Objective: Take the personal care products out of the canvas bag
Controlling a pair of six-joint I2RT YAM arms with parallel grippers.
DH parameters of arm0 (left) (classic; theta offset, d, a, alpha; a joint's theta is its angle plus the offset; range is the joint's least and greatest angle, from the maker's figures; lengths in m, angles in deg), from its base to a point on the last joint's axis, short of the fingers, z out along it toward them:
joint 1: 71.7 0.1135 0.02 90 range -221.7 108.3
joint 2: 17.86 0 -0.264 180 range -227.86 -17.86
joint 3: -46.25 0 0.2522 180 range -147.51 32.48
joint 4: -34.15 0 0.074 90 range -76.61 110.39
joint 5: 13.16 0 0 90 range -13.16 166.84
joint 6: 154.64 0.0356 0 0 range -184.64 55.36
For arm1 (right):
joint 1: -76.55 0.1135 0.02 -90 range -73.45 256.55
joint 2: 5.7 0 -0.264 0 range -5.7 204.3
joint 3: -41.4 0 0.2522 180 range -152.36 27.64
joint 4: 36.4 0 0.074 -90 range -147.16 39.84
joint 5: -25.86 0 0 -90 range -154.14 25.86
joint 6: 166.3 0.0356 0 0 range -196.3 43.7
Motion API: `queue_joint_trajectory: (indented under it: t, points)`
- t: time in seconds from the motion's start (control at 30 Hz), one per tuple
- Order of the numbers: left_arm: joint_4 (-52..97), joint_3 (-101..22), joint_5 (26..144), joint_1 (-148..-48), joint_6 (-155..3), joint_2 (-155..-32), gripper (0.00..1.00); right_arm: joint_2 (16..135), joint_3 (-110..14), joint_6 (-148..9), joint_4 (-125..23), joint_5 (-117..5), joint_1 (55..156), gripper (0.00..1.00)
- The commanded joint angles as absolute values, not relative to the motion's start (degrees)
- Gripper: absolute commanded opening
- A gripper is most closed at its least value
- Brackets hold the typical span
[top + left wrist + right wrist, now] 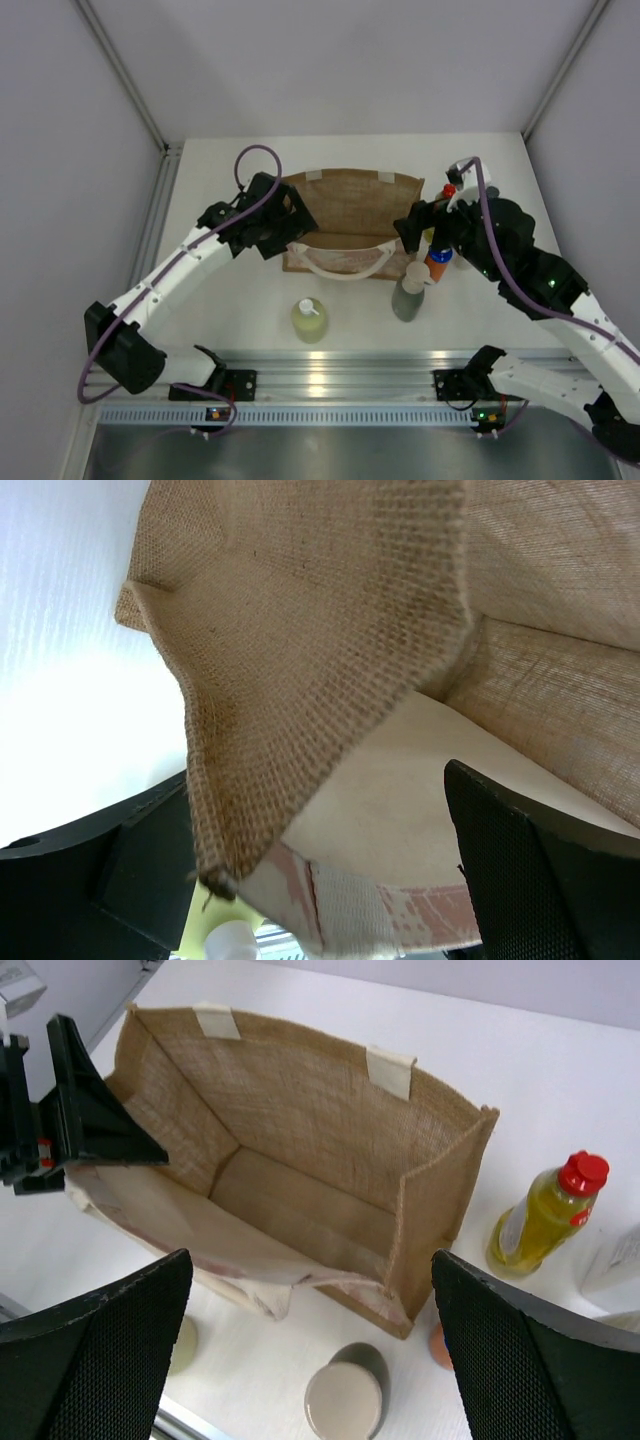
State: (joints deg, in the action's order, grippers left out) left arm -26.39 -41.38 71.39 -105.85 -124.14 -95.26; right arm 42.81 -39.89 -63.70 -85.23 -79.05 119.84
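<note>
Spread, right end effector (310, 1260) and left end effector (318, 775) flank canvas bag (300, 1110) on white, grey-walled table (230, 300).

One canvas bag (350, 200). Five bottles seen: white bottle, yellow bottle (540, 1215), orange bottle (438, 262), grey-green bottle (408, 298), pale green pump bottle (309, 320). Two robot arms (180, 262).

Canvas bag (350, 205) on the table (250, 310)
Pump bottle (309, 320) stands before it; four other bottles (407, 300) stand by its right end.
</note>
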Motion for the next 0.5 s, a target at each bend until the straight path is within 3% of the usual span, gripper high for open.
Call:
queue_joint_trajectory:
  t: [0.0, 0.47]
  points:
    - [-25.8, -43.9, 70.2, -105.5, -122.2, -91.8, 0.99, 47.1, -46.2, -63.0, -86.3, -79.8, 120.6, 0.99]
    - [-31.6, -50.5, 66.1, -105.5, -112.6, -87.3, 0.99, 62.1, -64.2, -57.7, -98.7, -86.3, 120.6, 0.99]
